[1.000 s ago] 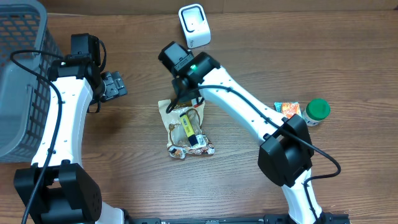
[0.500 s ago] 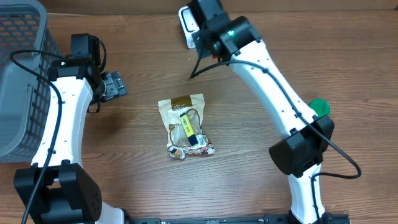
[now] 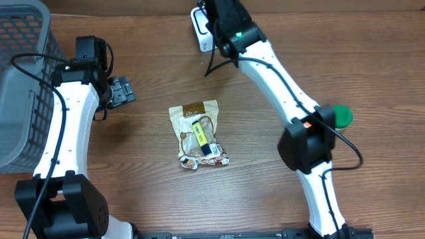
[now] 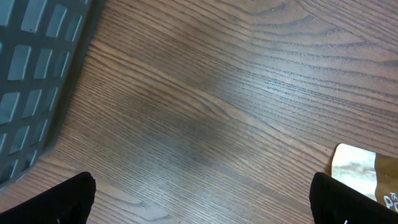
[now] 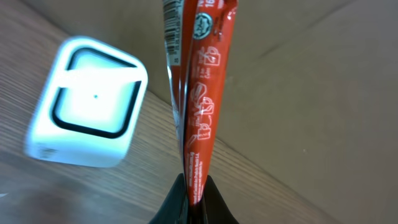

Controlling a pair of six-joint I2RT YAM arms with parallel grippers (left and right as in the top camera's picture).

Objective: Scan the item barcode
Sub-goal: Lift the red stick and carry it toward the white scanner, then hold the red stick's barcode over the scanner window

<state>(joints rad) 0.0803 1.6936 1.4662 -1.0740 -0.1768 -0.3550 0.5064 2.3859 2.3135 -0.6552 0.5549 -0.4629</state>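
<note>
**Item:** red packet (image 5: 199,81), pinched by its lower edge in the right claw (image 5: 194,202), jaws closed tight on it
**Place:** held upright at the far side of the table (image 3: 372,66), just beside the white scanner (image 5: 90,102)
**Other arm:** left claw (image 3: 121,91) spread wide and empty, near the basket (image 3: 20,79)
**Step:** presenting the barcode (image 5: 171,31)
**Next, likely:** turn the printed strip toward the scanner window and hold it steady

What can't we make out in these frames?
- Overhead: packet not visible, right arm covers it; scanner half covered too.
- Right wrist: barcode cut by the top edge, seen at a slant, unreadable.
- Left wrist: bag cut by the right edge, print unreadable.
</note>
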